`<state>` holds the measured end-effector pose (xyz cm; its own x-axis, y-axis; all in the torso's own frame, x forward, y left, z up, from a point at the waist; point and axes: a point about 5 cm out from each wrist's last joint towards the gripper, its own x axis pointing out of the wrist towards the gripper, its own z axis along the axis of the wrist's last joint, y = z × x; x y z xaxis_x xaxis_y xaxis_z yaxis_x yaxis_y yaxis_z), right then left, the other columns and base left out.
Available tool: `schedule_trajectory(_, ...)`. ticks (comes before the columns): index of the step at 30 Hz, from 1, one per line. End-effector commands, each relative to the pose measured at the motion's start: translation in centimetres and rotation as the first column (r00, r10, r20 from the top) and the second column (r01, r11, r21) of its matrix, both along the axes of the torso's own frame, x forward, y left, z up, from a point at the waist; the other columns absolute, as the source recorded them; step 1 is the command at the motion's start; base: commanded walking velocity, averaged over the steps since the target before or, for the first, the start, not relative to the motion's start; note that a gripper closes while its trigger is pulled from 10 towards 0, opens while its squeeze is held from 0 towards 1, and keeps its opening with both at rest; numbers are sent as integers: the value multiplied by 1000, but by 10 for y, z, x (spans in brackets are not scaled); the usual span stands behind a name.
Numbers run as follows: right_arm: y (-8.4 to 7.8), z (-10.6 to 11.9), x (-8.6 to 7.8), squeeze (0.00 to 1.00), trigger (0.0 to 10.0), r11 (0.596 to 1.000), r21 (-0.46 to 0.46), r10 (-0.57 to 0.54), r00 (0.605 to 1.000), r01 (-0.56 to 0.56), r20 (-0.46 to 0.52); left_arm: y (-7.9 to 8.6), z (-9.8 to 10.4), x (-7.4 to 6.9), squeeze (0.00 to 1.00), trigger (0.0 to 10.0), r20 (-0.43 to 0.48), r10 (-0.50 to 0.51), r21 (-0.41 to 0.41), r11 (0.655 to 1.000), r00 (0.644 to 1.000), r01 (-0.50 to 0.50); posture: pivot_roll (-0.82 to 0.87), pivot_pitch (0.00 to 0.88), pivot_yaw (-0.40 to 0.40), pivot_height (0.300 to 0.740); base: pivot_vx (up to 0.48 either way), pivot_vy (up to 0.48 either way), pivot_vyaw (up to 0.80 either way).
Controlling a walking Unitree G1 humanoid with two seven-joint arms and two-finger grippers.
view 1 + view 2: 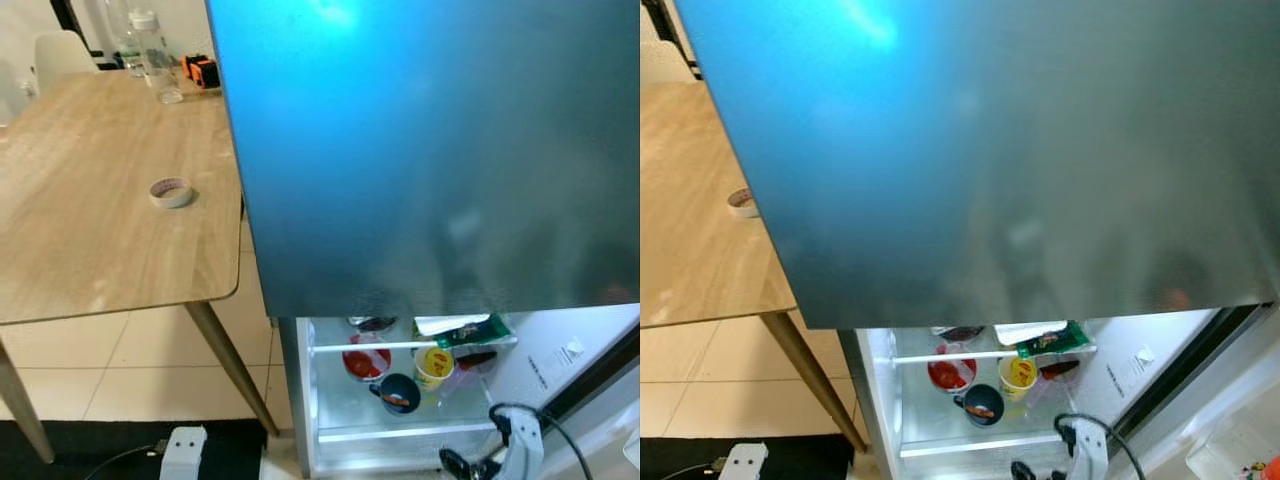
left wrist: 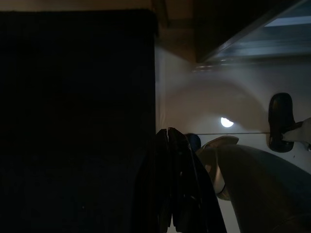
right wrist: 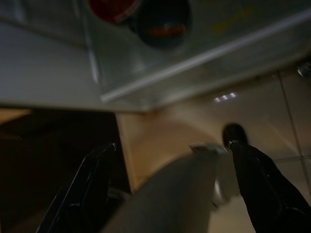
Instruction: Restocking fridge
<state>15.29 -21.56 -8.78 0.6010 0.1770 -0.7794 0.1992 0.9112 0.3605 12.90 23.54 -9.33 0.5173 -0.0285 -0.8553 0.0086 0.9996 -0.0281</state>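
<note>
The fridge [image 1: 420, 150] stands before me, its blue-grey upper front taking up most of the eye views. Below it the lower compartment is open and lit. On its glass shelf [image 1: 345, 432] stand a red bowl [image 1: 366, 362], a dark blue mug [image 1: 398, 393] and a yellow cup [image 1: 433, 366], with a green packet [image 1: 475, 330] behind. My right gripper [image 1: 462, 464] hangs low in front of the shelf's edge, open and holding nothing; its wrist view shows the red bowl [image 3: 112, 7] and the mug [image 3: 163, 24] beyond its spread fingers [image 3: 97, 165]. My left gripper [image 2: 167, 133] is shut, in the dark.
A wooden table [image 1: 100, 230] stands left of the fridge with a tape roll [image 1: 171, 191], clear bottles [image 1: 155, 50] and an orange-black item [image 1: 203, 70] on it. The open fridge door's white inner side [image 1: 570, 360] is at the right. A white part of my left arm is above the floor.
</note>
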Motion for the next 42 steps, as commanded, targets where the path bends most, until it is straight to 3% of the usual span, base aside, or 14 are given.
schedule_trajectory(1,1,-2,-3,0,10000,1000,-12,2,1000,-3,-24,-8,-4,-6,0,10000,-31,-4,-14,1000,1000,3,25,0,-44,740,0,0,0)
schedule_trajectory(10,-1,-10,-24,0,10000,996,-78,27,992,-37,-126,-14,-7,-9,0,10000,-62,-12,-8,1000,998,11,23,0,-49,740,0,0,0)
schedule_trajectory(23,-2,-10,-22,0,10000,994,-96,36,991,-48,-128,-18,-10,-11,0,10000,-92,-24,-4,1000,995,23,14,0,-52,740,0,0,0)
schedule_trajectory(42,-1,-10,-22,0,10000,995,-90,40,991,-52,-129,-11,-10,-16,0,10000,-120,-39,13,999,992,40,11,0,-52,740,-327,0,0)
